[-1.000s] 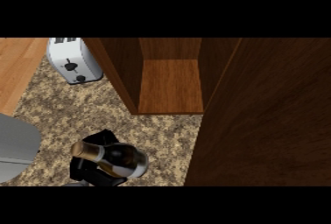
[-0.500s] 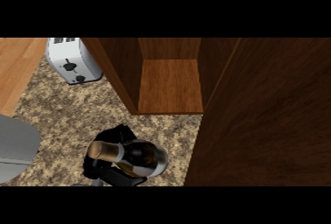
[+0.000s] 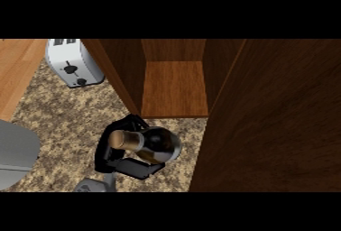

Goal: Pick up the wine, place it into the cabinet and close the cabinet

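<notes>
The dark glass wine bottle with the cork-coloured top [image 3: 148, 144] is held by a black hand [image 3: 123, 164], whose fingers are curled round its body from the near side and from the left; which hand this is cannot be told for certain, since only a short grey forearm stub shows at the lower edge, though it is taken here to be the left one; no other hand is seen. Compared with a second ago, the bottle has been carried away from the near edge of the speckled granite counter top [image 3: 60, 117] and towards the far right, so that it now hangs just before the front lip of the open brown wooden cabinet [image 3: 174, 88], near that opening's left wall; the neck is seen tilted towards the left. From this shift it is judged that the lift is done and the carry is well under way; the shelf is not yet reached, and the tall wooden cabinet door [image 3: 273, 117], swung open at the right, is left to be closed afterwards. A white metal toaster [image 3: 73, 63] stands well apart at the counter's far left; it is not in the path.
</notes>
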